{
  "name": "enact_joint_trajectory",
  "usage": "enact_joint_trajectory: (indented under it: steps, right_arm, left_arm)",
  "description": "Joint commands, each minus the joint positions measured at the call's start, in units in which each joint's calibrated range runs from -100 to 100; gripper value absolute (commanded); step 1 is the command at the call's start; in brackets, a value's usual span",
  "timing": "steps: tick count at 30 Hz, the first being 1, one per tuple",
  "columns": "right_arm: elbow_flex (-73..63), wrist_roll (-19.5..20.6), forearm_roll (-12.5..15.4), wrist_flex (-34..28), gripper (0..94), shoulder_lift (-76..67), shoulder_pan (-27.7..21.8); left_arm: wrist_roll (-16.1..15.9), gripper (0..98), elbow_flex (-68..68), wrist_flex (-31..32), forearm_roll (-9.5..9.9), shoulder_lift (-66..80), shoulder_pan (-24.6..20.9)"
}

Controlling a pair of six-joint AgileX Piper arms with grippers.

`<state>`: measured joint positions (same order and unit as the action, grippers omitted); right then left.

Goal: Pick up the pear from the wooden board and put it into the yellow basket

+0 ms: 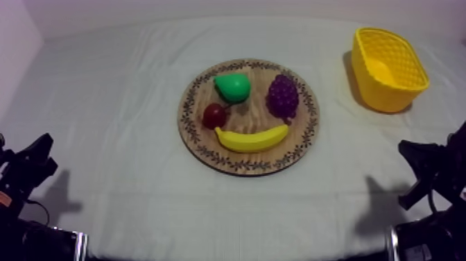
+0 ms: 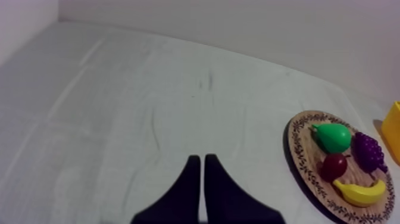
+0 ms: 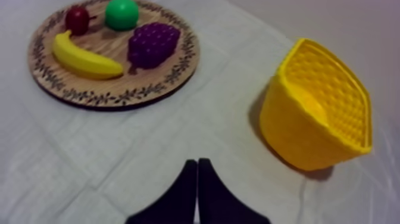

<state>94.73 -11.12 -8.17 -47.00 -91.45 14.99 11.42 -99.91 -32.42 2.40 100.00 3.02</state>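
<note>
A green pear (image 1: 233, 87) lies on the round wooden board (image 1: 201, 149) at mid-table, at its far side. The same pear (image 2: 332, 136) (image 3: 121, 14) appears in both wrist views. The yellow basket (image 1: 388, 68) stands empty at the far right, and the basket (image 3: 318, 116) is close in the right wrist view. My left gripper (image 1: 38, 158) rests low at the left, its fingers (image 2: 201, 179) together as a narrow wedge over bare cloth. My right gripper (image 1: 416, 158) hovers at the right, fingers (image 3: 196, 182) likewise together, between board and basket.
On the board also lie a purple bunch of grapes (image 1: 283, 96), a small red fruit (image 1: 214, 115) and a banana (image 1: 251, 139). Grey-white cloth covers the table, with open room at the left and front.
</note>
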Motion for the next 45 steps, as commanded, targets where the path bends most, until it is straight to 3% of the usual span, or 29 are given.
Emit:
enact_joint_trajectory:
  steps: [1, 6, 21, 29, 35, 45]
  right_arm:
    - [-1.25, 6.80, -4.62, 0.29, 0.3, 4.21, 3.48]
    - [-8.81, 6.66, -6.32, -1.49, 0.3, 14.80, 5.64]
    - [-51.15, -5.74, 0.44, -22.97, 0.3, 50.13, 6.58]
    - [-74.32, -9.72, 1.99, -31.12, 0.6, 69.35, 7.42]
    - [-90.51, -11.40, 2.57, -36.68, 0.8, 84.01, 9.25]
    - [-109.09, -11.22, 1.08, -41.51, 2.8, 103.55, 13.11]
  left_arm:
    - [-0.01, 0.1, 0.02, 0.00, 0.02, 0.00, -0.01]
    - [-0.02, 0.1, 0.02, 0.00, 0.02, 0.00, -0.01]
    - [0.01, 0.1, 0.02, 0.00, 0.02, 0.00, -0.01]
    - [0.02, 0.1, 0.02, 0.00, 0.02, 0.00, -0.01]
    - [0.03, 0.1, 0.02, 0.00, 0.02, 0.00, -0.01]
    - [0.03, 0.1, 0.02, 0.00, 0.02, 0.00, -0.01]
